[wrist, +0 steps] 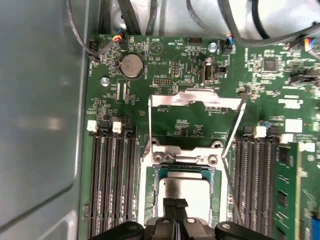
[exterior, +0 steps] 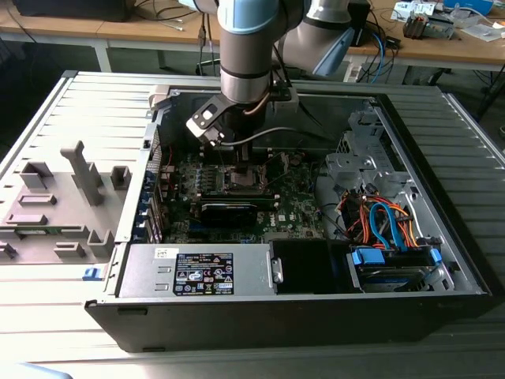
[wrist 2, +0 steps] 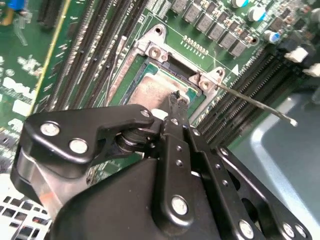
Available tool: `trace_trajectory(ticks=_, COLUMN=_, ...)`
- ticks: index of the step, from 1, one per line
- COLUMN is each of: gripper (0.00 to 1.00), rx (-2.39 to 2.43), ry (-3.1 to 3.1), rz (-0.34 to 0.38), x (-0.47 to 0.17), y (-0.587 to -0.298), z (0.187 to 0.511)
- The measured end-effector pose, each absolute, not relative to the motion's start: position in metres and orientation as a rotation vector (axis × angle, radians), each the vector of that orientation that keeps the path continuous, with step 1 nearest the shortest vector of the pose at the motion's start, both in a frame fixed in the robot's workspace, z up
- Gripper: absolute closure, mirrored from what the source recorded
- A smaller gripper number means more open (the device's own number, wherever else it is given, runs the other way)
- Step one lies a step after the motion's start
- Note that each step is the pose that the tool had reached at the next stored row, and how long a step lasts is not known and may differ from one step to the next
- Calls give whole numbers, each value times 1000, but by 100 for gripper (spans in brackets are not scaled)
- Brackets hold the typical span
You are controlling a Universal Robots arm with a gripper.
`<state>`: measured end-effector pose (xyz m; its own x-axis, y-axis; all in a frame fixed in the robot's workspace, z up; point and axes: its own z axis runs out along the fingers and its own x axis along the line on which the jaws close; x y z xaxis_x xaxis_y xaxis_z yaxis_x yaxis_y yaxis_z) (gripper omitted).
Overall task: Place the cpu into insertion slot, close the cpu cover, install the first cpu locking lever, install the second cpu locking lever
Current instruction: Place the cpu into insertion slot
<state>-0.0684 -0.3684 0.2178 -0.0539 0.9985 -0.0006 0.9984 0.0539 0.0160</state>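
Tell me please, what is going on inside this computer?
A robot arm reaches into the open computer case. Its gripper, fingers together, hangs right over the cpu; I cannot tell whether it touches it. The cpu already lies in the insertion slot. The cpu cover is flipped open beside the slot, and both locking levers stand unlatched.
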Motion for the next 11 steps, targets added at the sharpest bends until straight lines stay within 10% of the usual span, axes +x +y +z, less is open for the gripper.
trace_trajectory(ticks=11, gripper=89, rx=2161, ry=2280, rz=-3, x=-59, y=-369, z=229)
